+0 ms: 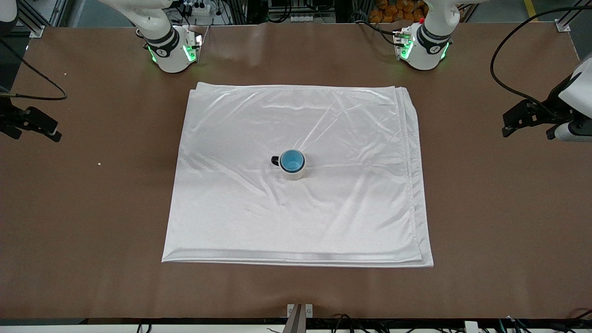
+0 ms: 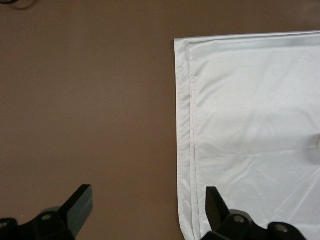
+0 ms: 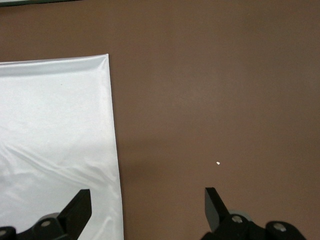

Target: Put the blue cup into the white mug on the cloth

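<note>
The white mug stands upright near the middle of the cloth, its dark handle pointing toward the right arm's end. The blue cup sits inside the mug, with only its blue inside and rim showing. My left gripper hangs open and empty over bare table beside the cloth's layered edge, at the left arm's end. My right gripper hangs open and empty over bare table beside the cloth's edge at the right arm's end. Neither gripper touches the cup or the mug.
Brown table surrounds the cloth on all sides. The arm bases stand along the edge farthest from the front camera. A small white crumb lies on the table toward the right arm's end. A metal bracket sits at the nearest edge.
</note>
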`<state>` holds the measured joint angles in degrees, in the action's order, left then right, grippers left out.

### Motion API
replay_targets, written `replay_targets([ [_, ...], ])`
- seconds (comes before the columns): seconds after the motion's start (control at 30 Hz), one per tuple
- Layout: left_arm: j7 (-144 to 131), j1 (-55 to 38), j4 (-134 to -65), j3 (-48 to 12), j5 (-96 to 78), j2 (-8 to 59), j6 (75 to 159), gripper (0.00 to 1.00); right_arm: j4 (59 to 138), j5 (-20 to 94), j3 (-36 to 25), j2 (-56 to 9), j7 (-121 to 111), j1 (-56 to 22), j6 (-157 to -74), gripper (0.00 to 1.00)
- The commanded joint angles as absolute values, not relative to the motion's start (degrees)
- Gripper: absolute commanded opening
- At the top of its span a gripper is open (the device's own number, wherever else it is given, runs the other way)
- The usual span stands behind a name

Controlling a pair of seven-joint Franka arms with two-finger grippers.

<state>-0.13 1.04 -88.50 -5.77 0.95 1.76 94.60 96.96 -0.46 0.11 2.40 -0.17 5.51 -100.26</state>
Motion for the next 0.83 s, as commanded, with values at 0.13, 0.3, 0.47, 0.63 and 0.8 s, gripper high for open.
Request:
replay_targets([
  [0.13, 0.53, 0.97, -88.77, -5.45, 0.44, 1.49, 95.01, 1.0, 95.27, -0.7, 0.35, 1.58, 1.32, 5.36, -99.76, 1.0],
  [0.3, 0.53, 0.62, -88.51, -5.45, 0.44, 1.58, 95.01, 1.0, 95.19, -0.79, 0.35, 1.58, 1.32, 5.36, -99.76, 1.0],
  [0.47, 0.53, 0.79, -88.51, -5.45, 0.53, 2.29, 95.01, 1.0, 95.19, -0.79, 0.35, 1.58, 1.32, 5.45, -99.76, 1.0],
  [0.63, 0.44, 0.53, -88.33, -5.54, 0.35, 2.29, 95.01, 1.0, 95.27, -0.7, 0.35, 1.58, 1.23, 5.36, -99.76, 1.0],
  [0.8, 0.44, 0.44, -87.01, -5.54, 0.44, 2.99, 95.01, 1.0, 95.27, -0.7, 0.35, 1.58, 1.23, 5.45, -99.76, 1.0],
])
